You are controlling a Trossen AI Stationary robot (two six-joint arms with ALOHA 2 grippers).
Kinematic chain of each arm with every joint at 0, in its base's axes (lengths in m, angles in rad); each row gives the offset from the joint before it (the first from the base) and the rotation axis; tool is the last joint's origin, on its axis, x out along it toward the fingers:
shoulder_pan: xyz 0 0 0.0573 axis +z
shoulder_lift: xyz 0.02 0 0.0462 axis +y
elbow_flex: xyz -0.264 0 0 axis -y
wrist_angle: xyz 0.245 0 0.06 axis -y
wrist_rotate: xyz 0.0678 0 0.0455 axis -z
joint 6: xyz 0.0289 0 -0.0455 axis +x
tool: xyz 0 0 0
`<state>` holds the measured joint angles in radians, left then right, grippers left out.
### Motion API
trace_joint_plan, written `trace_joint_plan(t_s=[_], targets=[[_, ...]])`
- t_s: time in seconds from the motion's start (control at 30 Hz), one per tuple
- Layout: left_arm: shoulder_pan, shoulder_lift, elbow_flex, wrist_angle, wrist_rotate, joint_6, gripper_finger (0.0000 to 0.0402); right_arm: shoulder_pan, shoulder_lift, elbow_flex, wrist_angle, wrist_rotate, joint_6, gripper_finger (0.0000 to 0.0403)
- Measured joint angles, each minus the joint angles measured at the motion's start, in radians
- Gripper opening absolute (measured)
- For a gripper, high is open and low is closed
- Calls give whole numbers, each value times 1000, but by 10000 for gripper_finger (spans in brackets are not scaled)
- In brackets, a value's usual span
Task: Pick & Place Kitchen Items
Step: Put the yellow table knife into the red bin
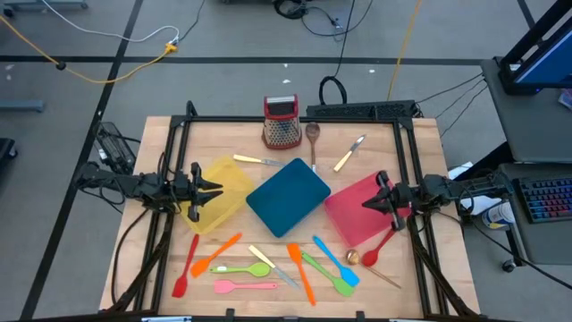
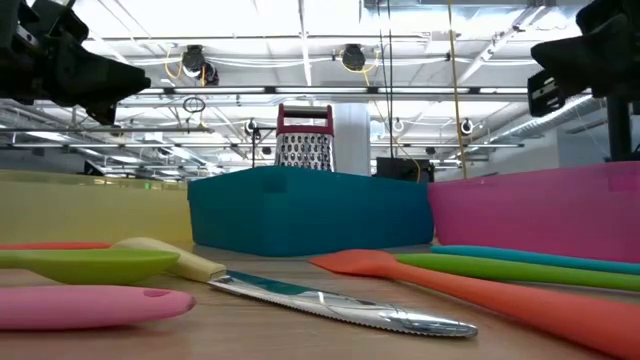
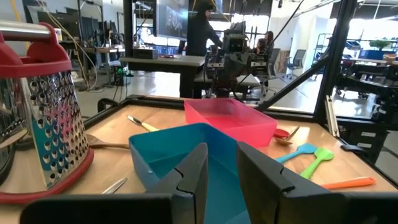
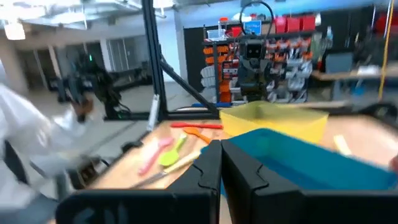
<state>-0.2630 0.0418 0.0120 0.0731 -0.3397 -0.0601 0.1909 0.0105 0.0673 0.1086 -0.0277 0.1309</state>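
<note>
Several kitchen items lie flat along the table's near edge: an orange spatula [image 1: 214, 253], a green spoon [image 1: 241, 268], a pink spatula [image 1: 246, 286], a blue spatula [image 1: 336, 260] and a pale-handled knife [image 1: 273, 264]. My left gripper [image 1: 217, 189] [image 3: 222, 152] hangs open and level above the yellow tray [image 1: 228, 192], pointing toward the teal tray [image 1: 288, 197], with nothing between its fingers. My right gripper [image 1: 366, 204] [image 4: 221, 149] is shut and empty, level above the red tray [image 1: 349, 210], facing the left one.
A red-topped metal grater [image 1: 281, 123] stands at the far edge, with a wooden spoon [image 1: 313, 139] and two pale-handled knives [image 1: 350, 154] [image 1: 255, 159] near it. A red spoon [image 1: 380, 246] and a wooden spoon [image 1: 371, 266] lie near the right front. A black frame [image 1: 295, 118] rims the table.
</note>
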Motion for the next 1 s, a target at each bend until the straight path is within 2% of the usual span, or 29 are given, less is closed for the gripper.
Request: trace_joint_plan(t_s=[0.43, 0.6, 1.0], targets=[[0, 0, 0, 4, 1, -51, 88, 0, 0, 0, 42, 29, 5, 4], [0, 0, 1, -10, 1, -51, 88, 0, 3, 0, 42, 27, -52, 4], [0, 0, 2, -17, 1, -52, 88, 1, 3, 0, 108, 24, 277, 4]])
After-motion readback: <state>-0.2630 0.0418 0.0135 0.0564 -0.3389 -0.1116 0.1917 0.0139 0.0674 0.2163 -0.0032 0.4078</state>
